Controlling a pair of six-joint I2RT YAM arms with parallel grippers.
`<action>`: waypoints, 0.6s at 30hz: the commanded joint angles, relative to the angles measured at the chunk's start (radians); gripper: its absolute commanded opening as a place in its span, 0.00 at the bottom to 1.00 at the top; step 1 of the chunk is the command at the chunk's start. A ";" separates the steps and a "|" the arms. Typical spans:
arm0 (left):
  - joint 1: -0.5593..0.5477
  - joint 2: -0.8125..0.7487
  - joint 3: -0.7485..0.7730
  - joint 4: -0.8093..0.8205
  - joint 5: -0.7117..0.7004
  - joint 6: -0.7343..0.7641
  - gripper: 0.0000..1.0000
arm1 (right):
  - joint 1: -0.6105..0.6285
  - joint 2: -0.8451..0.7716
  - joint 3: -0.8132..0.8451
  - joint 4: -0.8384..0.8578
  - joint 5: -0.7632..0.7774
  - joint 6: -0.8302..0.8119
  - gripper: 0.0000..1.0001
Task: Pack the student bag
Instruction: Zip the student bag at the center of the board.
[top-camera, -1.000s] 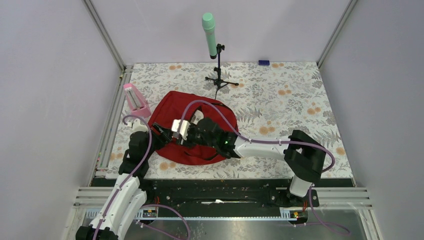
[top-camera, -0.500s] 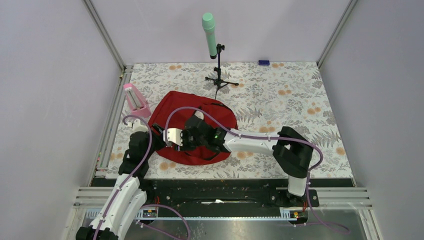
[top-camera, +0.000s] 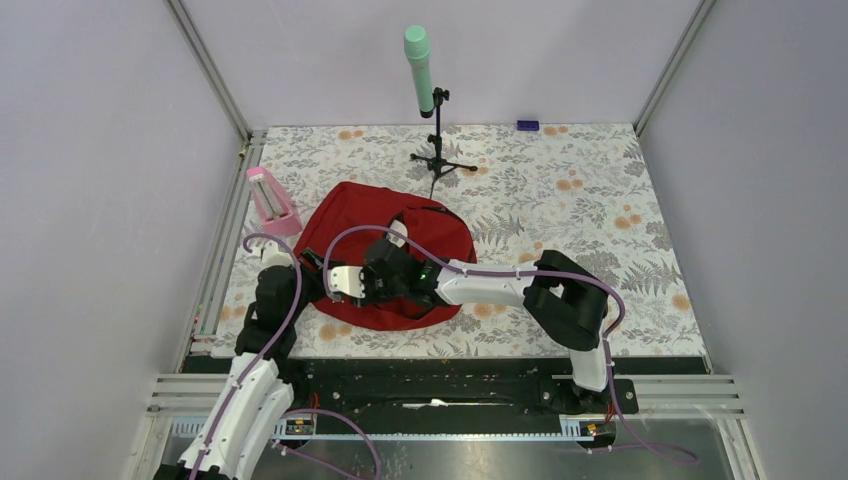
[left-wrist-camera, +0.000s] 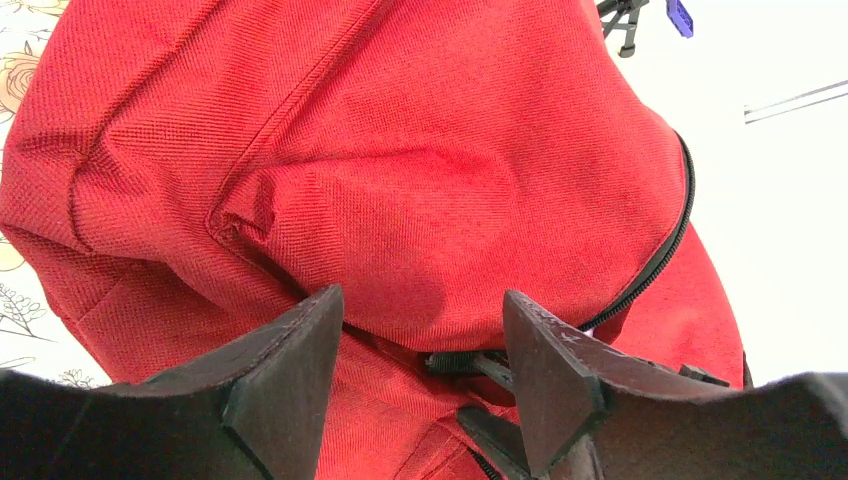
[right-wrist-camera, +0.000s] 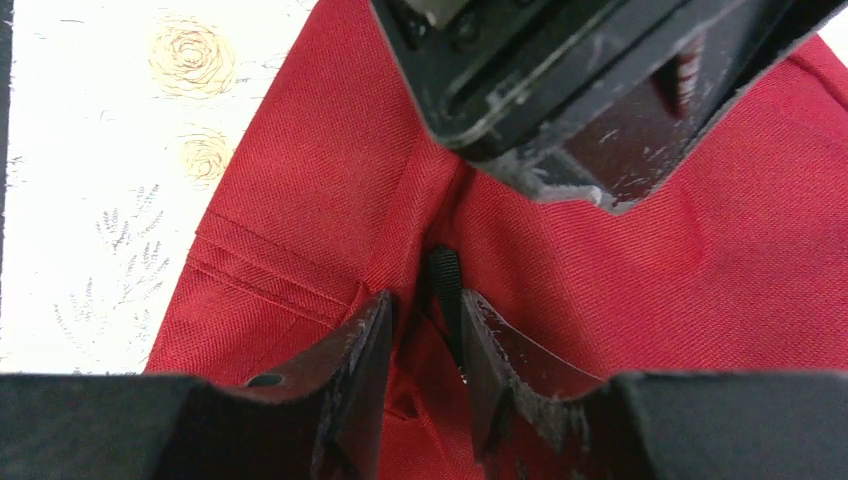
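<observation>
Left gripper (left-wrist-camera: 420, 318) stands wide open, its two dark fingers set against the near left end of the red backpack (top-camera: 352, 212), with bulging fabric and a black tab between them. The backpack lies on the flowered table (top-camera: 590, 200), left of centre. Right gripper (right-wrist-camera: 425, 312) reaches the same end, its jaws narrowed around a black zipper tab (right-wrist-camera: 445, 280); whether they pinch it cannot be told.

R hand (right-wrist-camera: 428, 302) – astride bag (right-wrist-camera: 300, 190) tab (right-wrist-camera: 443, 268).
</observation>
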 joint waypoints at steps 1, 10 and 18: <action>0.003 -0.011 0.007 0.016 -0.025 0.018 0.60 | -0.009 -0.016 0.007 0.092 0.055 -0.042 0.38; 0.003 -0.082 0.018 -0.080 -0.058 0.028 0.59 | -0.010 -0.054 0.029 0.072 0.020 -0.029 0.38; 0.003 -0.145 -0.001 -0.157 -0.022 -0.014 0.63 | -0.017 -0.055 0.035 0.084 0.032 -0.021 0.37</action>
